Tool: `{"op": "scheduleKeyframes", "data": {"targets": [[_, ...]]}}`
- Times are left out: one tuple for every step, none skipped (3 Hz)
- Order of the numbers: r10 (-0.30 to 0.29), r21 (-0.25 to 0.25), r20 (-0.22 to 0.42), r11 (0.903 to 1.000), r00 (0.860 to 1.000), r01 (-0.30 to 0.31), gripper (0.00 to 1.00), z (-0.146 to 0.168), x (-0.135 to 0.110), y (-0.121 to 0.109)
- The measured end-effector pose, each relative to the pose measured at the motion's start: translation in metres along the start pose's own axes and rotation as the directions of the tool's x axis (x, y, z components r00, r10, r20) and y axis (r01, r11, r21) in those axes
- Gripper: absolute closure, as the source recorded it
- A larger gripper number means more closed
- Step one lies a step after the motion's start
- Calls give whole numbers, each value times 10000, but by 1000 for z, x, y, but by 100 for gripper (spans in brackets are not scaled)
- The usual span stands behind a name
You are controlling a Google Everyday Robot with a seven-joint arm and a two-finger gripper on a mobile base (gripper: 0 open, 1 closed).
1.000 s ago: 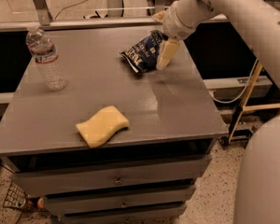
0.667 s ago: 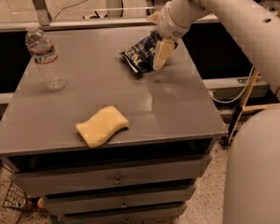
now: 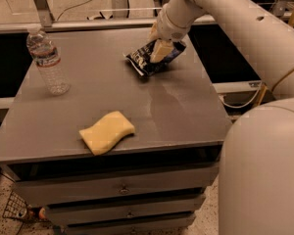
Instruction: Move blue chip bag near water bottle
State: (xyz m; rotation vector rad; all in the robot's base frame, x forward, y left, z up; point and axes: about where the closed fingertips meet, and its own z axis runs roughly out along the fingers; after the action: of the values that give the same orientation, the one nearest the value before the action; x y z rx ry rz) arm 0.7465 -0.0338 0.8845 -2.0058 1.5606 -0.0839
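Note:
The blue chip bag (image 3: 146, 61), a crumpled dark navy foil bag with white lettering, lies on the far right part of the grey table (image 3: 112, 97). My gripper (image 3: 159, 50) comes in from the upper right and sits right over the bag's middle, covering part of it. The water bottle (image 3: 48, 60), clear and ribbed with a white cap and a red-and-white band, stands upright at the table's far left, well away from the bag.
A pale yellow wavy sponge (image 3: 107, 132) lies near the table's front edge, left of centre. Drawers (image 3: 122, 190) sit below the tabletop. My white arm and base (image 3: 264, 170) fill the right side. A metal rail (image 3: 88, 26) runs behind the table.
My gripper has moved left, from the bag's right edge to over its middle. The bag, bottle and sponge have stayed in place.

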Motion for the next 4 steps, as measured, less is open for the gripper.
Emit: {"op": "scheduleKeyframes", "data": {"targets": [[61,-73,123,10000,9999,-60,72,0,-5,-3],[-68,514,865,9987,9962,23,100,-28,-22,-19],[-368,1185,1136,9927,9928,233,100,-57,-38,-32],[-385,1216,1146,9923,9927,244,100,-58,-39,-33]]}}
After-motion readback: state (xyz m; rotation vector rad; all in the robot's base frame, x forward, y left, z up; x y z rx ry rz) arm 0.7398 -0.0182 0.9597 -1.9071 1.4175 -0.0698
